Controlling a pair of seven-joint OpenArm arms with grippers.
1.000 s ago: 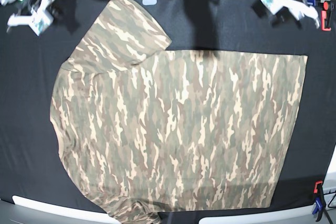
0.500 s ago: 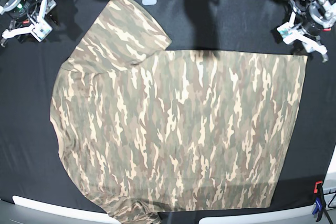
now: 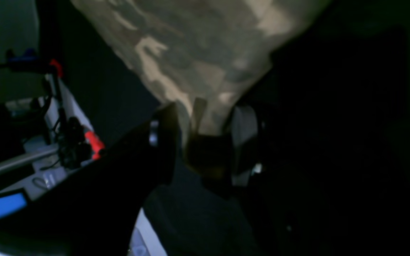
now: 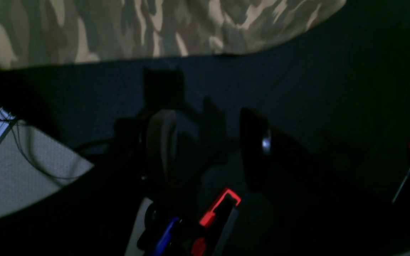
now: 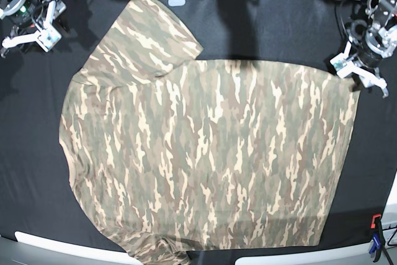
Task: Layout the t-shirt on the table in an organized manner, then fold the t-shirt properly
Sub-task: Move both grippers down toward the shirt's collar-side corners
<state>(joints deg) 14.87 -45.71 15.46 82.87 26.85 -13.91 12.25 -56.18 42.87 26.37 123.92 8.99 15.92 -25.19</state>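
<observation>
left wrist: a corner of the tan-and-olive camouflage cloth t-shirt [image 3: 198, 46] is framed by the left tool [image 3: 204, 119], fingers apart.

right wrist: the right tool [image 4: 208, 119] is spread, empty.

base: on the black-cloth bench [image 5: 31, 153], body flattened; lower-left bunching and folding seem left.

The t-shirt [image 5: 211, 153] lies on the table [image 5: 28, 147], between the two arms' fingers [image 4: 160, 142].

Base view: evenly bright; a soft shadow falls across the black table [image 5: 285, 29].
Left wrist view: dim; the t-shirt [image 3: 205, 46] appears blurred.
Right wrist view: dark, with sharper camouflage and shadows cast on the cloth.
</observation>
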